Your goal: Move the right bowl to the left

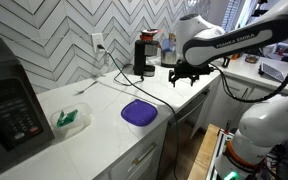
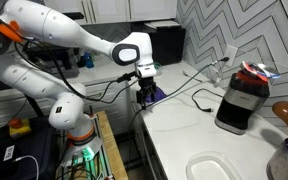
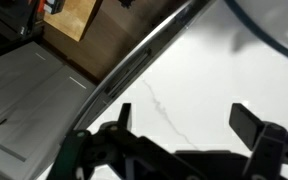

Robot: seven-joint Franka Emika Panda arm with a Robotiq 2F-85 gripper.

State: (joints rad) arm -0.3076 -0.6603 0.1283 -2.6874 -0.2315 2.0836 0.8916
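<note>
The whitish, shallow bowl (image 2: 215, 168) sits on the white counter at the near end in an exterior view, close to the frame's bottom edge. I cannot make it out in the other views. The purple bowl (image 1: 138, 112) lies near the counter's front edge; it also shows just behind the gripper in an exterior view (image 2: 158, 96). My gripper (image 1: 182, 74) hangs above the counter edge, between the purple bowl and the black appliance, far from the whitish bowl. It is open and empty. In the wrist view its fingers (image 3: 184, 118) are spread over bare white counter.
A black appliance (image 2: 241, 103) with a cable stands on the counter by the tiled wall. A microwave (image 1: 9, 105) and a small green object (image 1: 69, 119) are at the far end. A brown wooden utensil (image 2: 286, 116) is near the whitish bowl. The counter edge (image 3: 134, 70) runs under the gripper.
</note>
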